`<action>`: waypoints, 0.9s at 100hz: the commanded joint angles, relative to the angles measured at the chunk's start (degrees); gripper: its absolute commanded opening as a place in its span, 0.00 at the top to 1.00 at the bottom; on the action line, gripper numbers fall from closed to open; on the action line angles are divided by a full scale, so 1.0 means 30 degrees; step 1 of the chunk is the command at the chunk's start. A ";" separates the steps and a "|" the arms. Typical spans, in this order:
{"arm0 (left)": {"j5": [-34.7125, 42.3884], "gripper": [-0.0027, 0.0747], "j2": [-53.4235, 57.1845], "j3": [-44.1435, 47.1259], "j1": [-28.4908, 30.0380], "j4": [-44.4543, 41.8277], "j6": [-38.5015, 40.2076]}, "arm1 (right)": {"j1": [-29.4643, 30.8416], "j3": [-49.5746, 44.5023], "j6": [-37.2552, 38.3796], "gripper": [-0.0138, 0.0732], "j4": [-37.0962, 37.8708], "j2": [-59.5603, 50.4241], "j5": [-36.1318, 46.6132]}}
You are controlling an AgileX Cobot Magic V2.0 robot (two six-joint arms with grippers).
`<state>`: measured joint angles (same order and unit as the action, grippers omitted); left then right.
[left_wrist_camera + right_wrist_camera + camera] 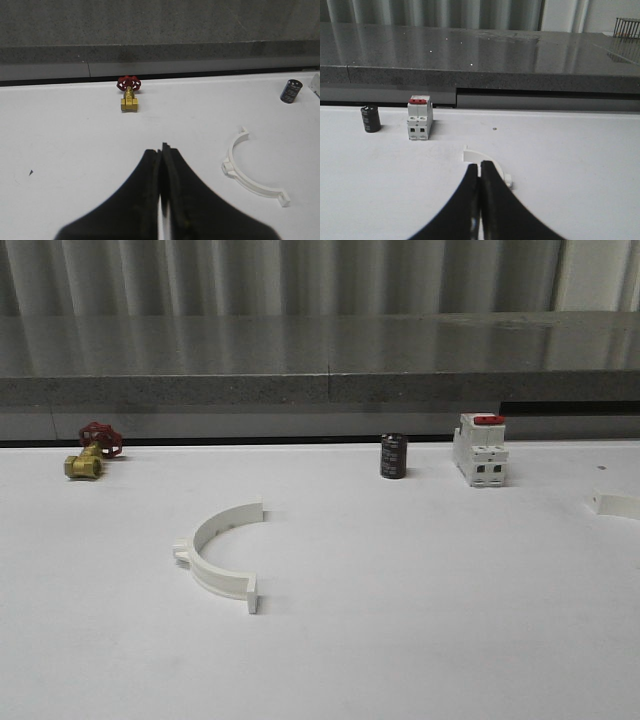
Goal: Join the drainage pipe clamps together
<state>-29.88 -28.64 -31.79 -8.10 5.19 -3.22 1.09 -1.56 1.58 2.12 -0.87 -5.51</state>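
One white clamp half [222, 548] lies left of centre, the other [617, 504] at the right edge — left gripper [162, 150] and right gripper [479, 167] both closed, holding nothing.

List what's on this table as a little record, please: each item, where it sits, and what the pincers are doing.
near clamp: white plastic half-ring, left of centre, untouched
second clamp: white half-ring piece, right edge, partly cut off
back row: brass valve with red handwheel, black cylindrical capacitor, white breaker with red switch
left pincer: shut, empty
right pincer: shut, empty
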 commanded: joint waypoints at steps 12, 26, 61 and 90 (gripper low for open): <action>0.1746 0.98 -0.0042 -0.0496 0.0039 0.0065 -0.0024 | 0.0037 0.2373 -0.0048 0.92 0.0217 0.0049 -0.0439; 0.1746 0.98 -0.0042 -0.0496 0.0039 0.0065 -0.0024 | 0.0037 0.4626 -0.0048 0.92 0.0122 0.1635 -0.3626; 0.1746 0.98 -0.0042 -0.0496 0.0039 0.0065 -0.0024 | 0.0037 1.0094 -0.0048 0.92 -0.0387 0.9048 -0.8103; 0.1746 0.98 -0.0042 -0.0496 0.0039 0.0065 -0.0024 | 0.0037 1.3982 -0.0048 0.59 -0.0387 1.5744 -1.1374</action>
<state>-29.10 -28.64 -31.79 -8.10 5.07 -3.22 1.09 35.67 1.47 0.94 41.44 -39.71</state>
